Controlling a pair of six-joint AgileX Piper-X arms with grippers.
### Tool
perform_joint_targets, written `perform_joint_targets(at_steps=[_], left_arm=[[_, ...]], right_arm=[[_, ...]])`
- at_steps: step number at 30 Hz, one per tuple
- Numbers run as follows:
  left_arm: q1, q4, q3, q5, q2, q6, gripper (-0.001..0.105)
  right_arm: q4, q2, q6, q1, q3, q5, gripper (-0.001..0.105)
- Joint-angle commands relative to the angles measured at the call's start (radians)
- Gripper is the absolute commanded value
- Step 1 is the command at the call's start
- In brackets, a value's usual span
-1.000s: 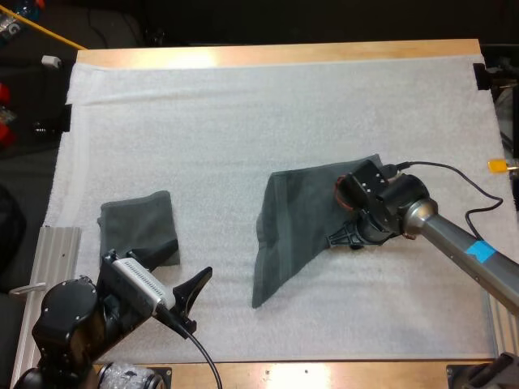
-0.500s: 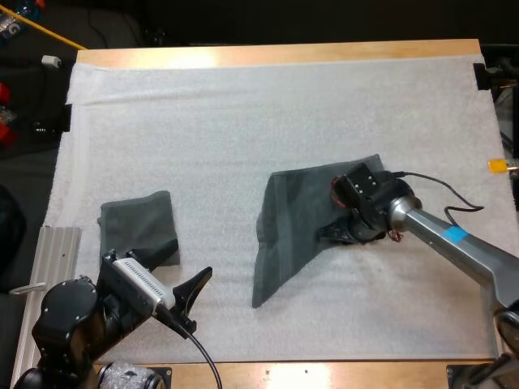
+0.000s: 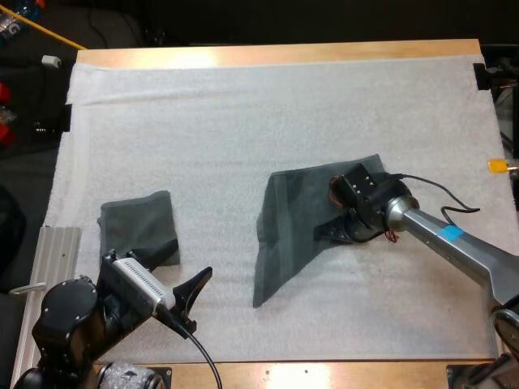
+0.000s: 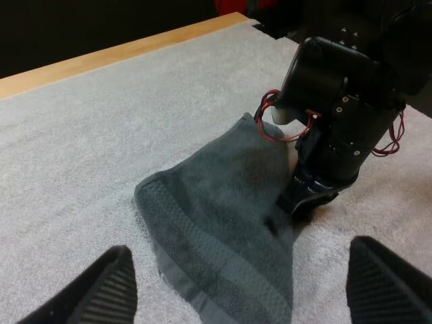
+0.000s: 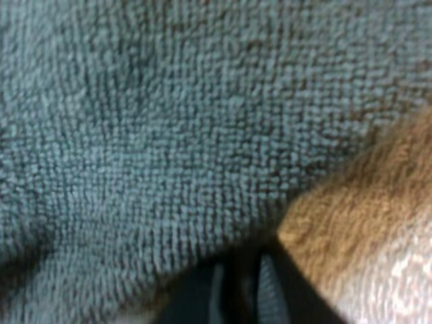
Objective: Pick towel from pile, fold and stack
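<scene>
Grey-green towel (image 3: 292, 211) lies spread mid-mat, long axis one to seven o'clock. Right gripper (image 3: 324, 231), the nearer, sits clamped on its four-o'clock edge; left gripper (image 3: 190, 304), jaws apart and empty, hovers at eight o'clock beside the folded towel (image 3: 138, 231).

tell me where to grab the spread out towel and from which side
Probably its long slanting edge facing the right arm, about where the right claw sits, coming in low from that side. The spread towel lies flat on the mat, so only its edges and corners give cloth to pinch; the middle offers none.
</scene>
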Motion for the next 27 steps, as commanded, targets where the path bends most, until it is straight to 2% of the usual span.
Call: perform_joint_targets(at_steps=[1, 7, 15, 22, 25, 27], left_arm=[[-0.003, -0.002, -0.007, 0.004, 0.003, -0.007, 0.063], [-0.003, -0.002, -0.007, 0.004, 0.003, -0.007, 0.063], [-0.003, -0.002, -0.007, 0.004, 0.003, -0.005, 0.063], [-0.003, 0.001, -0.007, 0.024, 0.003, -0.005, 0.063], [-0.008, 0.045, -0.007, 0.071, 0.003, -0.005, 0.063], [-0.021, 0.120, -0.007, 0.077, 0.003, -0.005, 0.063]], right_arm=[[0.043, -0.003, -0.001, 0.003, 0.004, 0.004, 0.000], [0.209, -0.099, -0.079, 0.033, 0.004, 0.076, 0.000], [0.599, -0.295, -0.211, 0.130, 0.004, 0.089, 0.000], [0.675, -0.392, -0.216, 0.214, 0.013, 0.087, 0.000], [0.701, -0.404, -0.202, 0.224, 0.013, 0.074, 0.000], [0.720, -0.404, -0.196, 0.223, 0.013, 0.074, 0.000]])
